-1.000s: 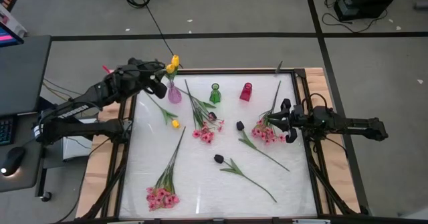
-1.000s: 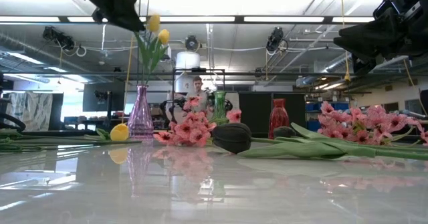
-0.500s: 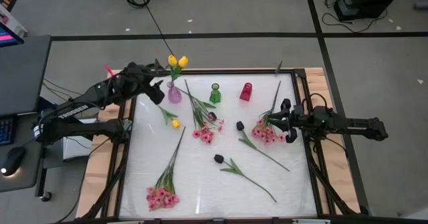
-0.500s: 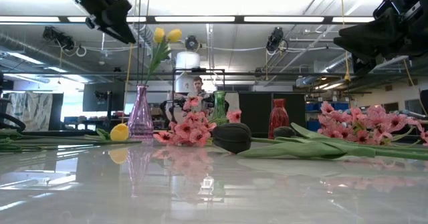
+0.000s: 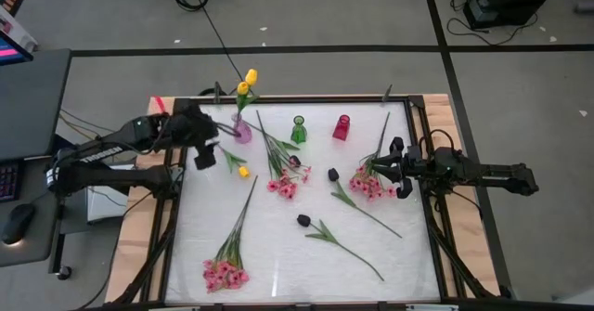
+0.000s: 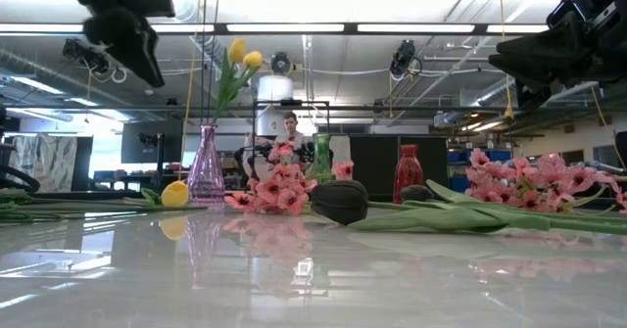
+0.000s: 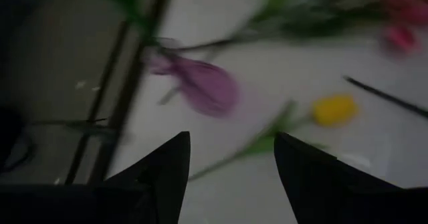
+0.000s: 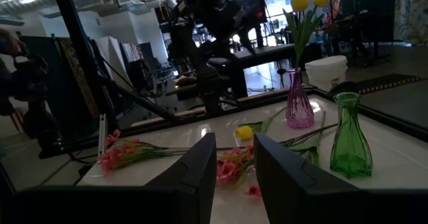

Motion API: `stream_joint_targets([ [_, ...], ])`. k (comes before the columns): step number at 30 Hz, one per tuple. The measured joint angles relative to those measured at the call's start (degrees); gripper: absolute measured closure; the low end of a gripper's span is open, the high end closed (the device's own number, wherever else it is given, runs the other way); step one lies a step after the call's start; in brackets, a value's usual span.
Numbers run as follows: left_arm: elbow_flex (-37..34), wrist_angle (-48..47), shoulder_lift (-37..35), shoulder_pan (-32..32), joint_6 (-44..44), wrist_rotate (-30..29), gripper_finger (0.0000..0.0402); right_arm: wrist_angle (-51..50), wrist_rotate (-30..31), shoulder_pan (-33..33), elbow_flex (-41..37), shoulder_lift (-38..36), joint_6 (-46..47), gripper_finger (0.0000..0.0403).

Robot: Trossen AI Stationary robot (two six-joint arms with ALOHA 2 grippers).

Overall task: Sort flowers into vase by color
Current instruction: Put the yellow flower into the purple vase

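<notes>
Since the earlier frame, the left gripper [image 5: 203,156] has been drawn back from the purple vase [image 5: 241,129], its fingers [image 7: 160,177] spread wide and empty. Two yellow tulips [image 5: 247,82] are left leaning in that vase; a third yellow tulip [image 5: 243,172] lies on the table [image 5: 278,255] beside it. The vase could be toppled if clipped during the next reach. Over a pink spray [image 5: 369,183], the right gripper [image 5: 401,176] is held narrowly parted, gripping nothing visible.

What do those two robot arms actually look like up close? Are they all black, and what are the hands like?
Both are dark, near-black jointed arms with cables trailing along them. The left arm carries white lettering along one segment. The left gripper ends in two flat, pointed black fingers; the right gripper has two similar broad, dark fingers.
</notes>
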Motion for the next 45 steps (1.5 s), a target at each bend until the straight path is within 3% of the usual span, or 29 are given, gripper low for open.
stream_joint_targets([
  [7,0.0,-3.6,3.0,-8.0,14.0,10.3,0.018,0.0,0.0,0.0,0.0,0.0,0.0,0.0292],
  [13,0.0,-4.3,7.0,-13.0,23.3,10.5,0.018,0.0,0.0,0.0,0.0,0.0,0.0,0.0292],
  [30,0.0,-2.7,24.8,-7.2,32.2,8.8,0.018,0.0,0.0,0.0,0.0,0.0,0.0,0.0292],
  [45,0.0,6.3,33.8,-3.2,38.1,9.7,0.018,0.0,0.0,0.0,0.0,0.0,0.0,0.0292],
])
